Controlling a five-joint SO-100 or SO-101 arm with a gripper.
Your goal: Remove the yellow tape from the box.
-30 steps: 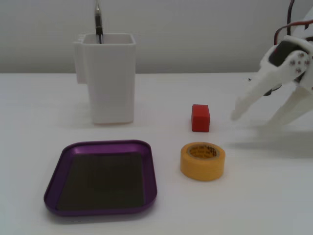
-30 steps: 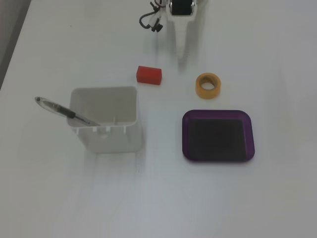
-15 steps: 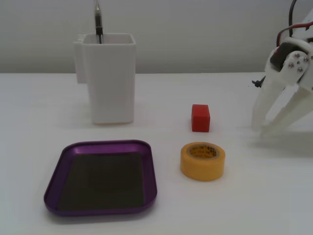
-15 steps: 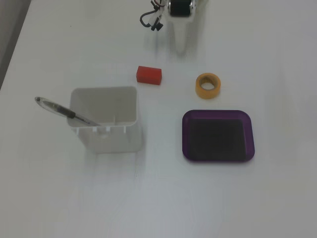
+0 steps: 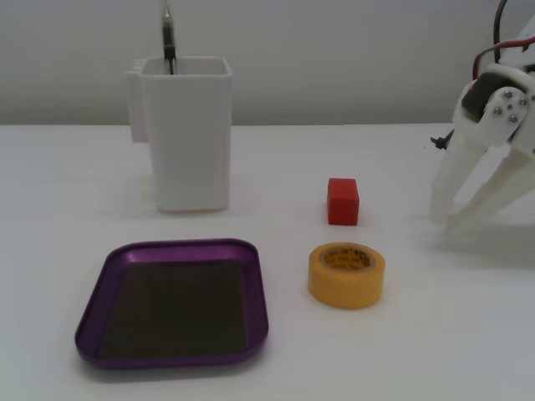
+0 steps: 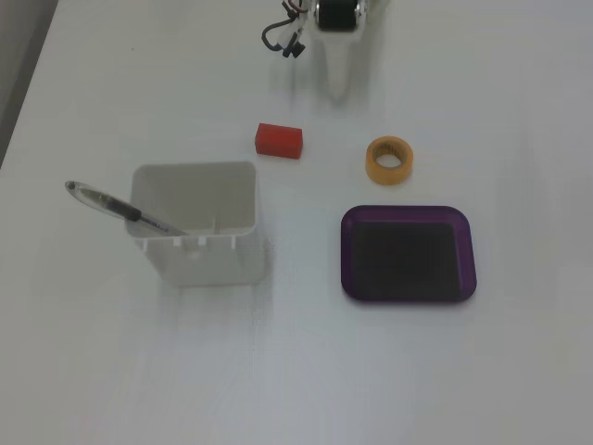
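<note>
The yellow tape (image 5: 347,288) stands on the white table, outside the box and just to its right in a fixed view; it also shows in a fixed view (image 6: 374,167). The box, a shallow purple tray (image 5: 175,309), is empty in both fixed views (image 6: 408,250). My white gripper (image 5: 445,224) is at the table's right side, well apart from the tape, fingers pointing down with the tips together near the tabletop. It holds nothing. From above it shows at the top edge (image 6: 338,91).
A small red cube (image 5: 343,200) sits just behind the tape. A tall white square container (image 5: 188,142) with a pen (image 5: 169,38) in it stands behind the tray (image 6: 199,250).
</note>
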